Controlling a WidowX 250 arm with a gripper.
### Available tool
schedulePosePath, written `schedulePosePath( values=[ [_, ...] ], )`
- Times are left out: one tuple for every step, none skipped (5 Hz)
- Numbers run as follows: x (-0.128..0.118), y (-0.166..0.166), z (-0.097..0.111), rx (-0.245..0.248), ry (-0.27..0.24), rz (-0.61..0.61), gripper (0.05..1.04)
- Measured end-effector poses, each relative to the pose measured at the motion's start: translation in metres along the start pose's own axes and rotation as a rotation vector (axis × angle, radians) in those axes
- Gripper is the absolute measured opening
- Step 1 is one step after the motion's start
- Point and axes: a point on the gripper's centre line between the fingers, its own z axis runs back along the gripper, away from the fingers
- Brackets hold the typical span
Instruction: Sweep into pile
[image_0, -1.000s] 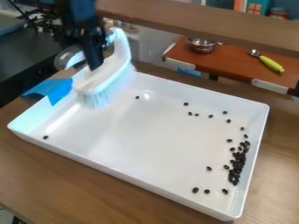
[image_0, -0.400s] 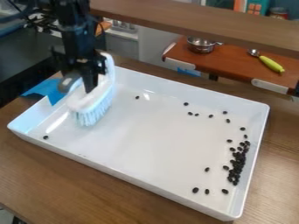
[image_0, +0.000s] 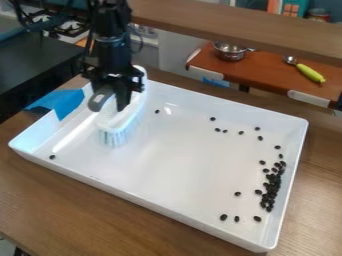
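The gripper (image_0: 119, 95) is gripping the brush (image_0: 121, 119) over the tray's (image_0: 179, 210) left part, while most beans (image_0: 272, 187) are already clustering at the right wall and strays are still needing sweeping.

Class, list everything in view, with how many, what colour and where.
Tray: one, white, on the wooden table
Table: one, brown, under the tray
Beans: many, black, mostly bunched by the tray's right wall
Brush: one, white and grey, tray's left end
Tape: blue, tray's upper-left edge
Pot: one, silver, red-brown shelf
Scoop: one, silver with yellow-green handle, same shelf
Beam: one, brown, across top
Gripper: one, black, at the brush
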Motion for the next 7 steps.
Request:
schedulePosePath(
  values=[
    [0.01, -0.019, -0.002, 0.005, 0.019, -0.012, 0.49],
    [0.015, -0.047, -0.002, -0.008, 0.039, -0.044, 0.49],
    [0.012, -0.083, -0.001, -0.03, 0.067, -0.083, 0.49],
    [0.006, -0.119, 0.002, -0.062, 0.088, -0.132, 0.49],
    [0.001, -0.146, 0.003, -0.072, 0.088, -0.17, 0.49],
    [-0.002, -0.173, 0.003, -0.075, 0.066, -0.221, 0.49],
    [0.003, -0.189, 0.001, -0.077, 0.053, -0.253, 0.49]
  ],
)
